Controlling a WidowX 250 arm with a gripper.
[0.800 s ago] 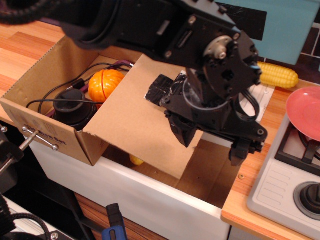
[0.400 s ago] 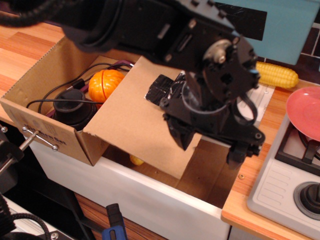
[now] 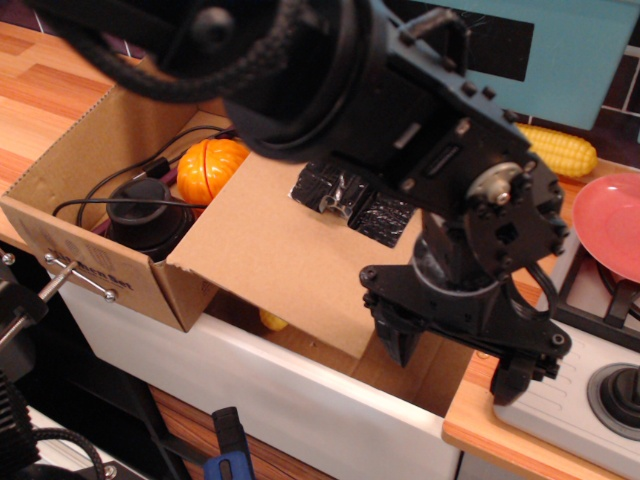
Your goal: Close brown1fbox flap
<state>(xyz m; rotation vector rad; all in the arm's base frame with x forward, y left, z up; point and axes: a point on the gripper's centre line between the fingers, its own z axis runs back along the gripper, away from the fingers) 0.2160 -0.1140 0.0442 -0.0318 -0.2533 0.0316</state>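
The brown1fbox stands at the left with its top open; its near wall carries dark print and its rims are zigzag-cut. Its flap is a large brown panel with a black tape patch. The flap slants outward from the right side of the box. My gripper is open and empty. It hangs past the flap's right front corner, over the cardboard beside the counter edge. One finger is just off the flap's edge; I cannot tell if it touches.
An orange ball and a black round device with cables lie inside the box. A small yellow thing shows under the flap. A corn cob, a pink plate and a toy stove are at the right.
My gripper has moved right and down, off the middle of the flap to its right front corner. The tape patch is now uncovered. The flap has not visibly moved.
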